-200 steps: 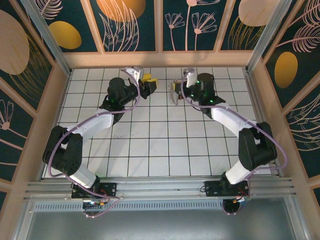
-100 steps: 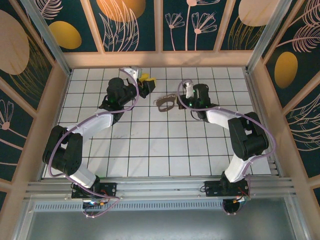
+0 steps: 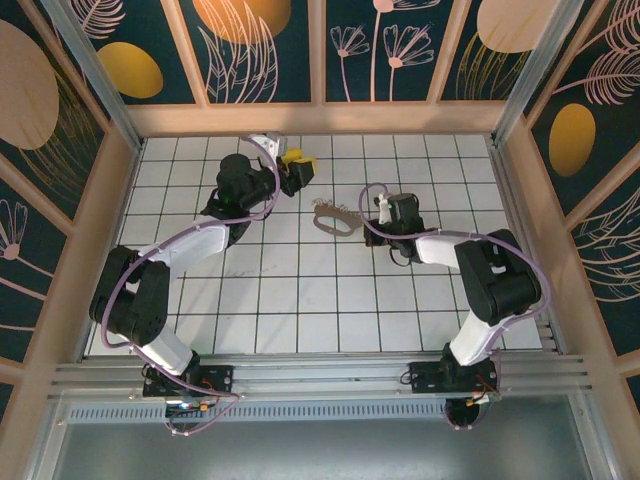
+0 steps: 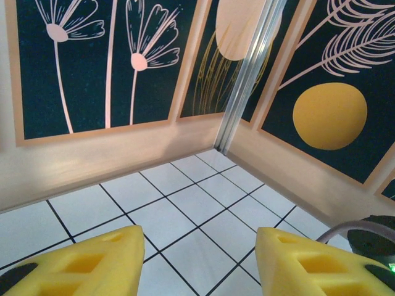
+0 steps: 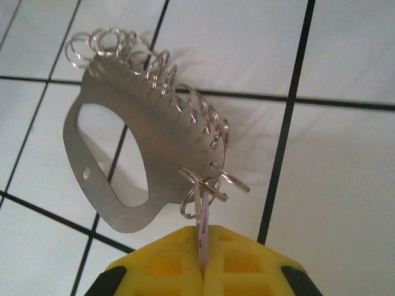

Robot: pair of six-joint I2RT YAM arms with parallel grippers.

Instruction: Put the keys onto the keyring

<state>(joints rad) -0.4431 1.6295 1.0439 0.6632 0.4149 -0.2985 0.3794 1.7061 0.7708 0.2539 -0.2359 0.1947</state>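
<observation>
Transfer of the keyring (image 3: 337, 215) from the air to the tiled table (image 3: 300, 290). A second ago the right gripper (image 3: 368, 213) held the assembly raised near the far middle of the table. It has since come down and drawn back towards its own side, so that the keyring now sits low over the tiles at centre, well apart from the left gripper (image 3: 298, 168). In the right wrist view the right gripper (image 5: 203, 240) has its yellow fingers (image 5: 247, 265) pressed together on the thin lilac key (image 5: 203, 225), seen edge-on. The key's far end meets one of the small split rings (image 5: 199, 191) fringing the keyring (image 5: 142, 154), and appears threaded through it, though this cannot be confirmed. The left gripper (image 4: 200, 265) has barely moved, with its pads (image 4: 86, 265) about half apart and nothing between them. The lowering suggests that this key is judged attached and that release is the next step.
</observation>
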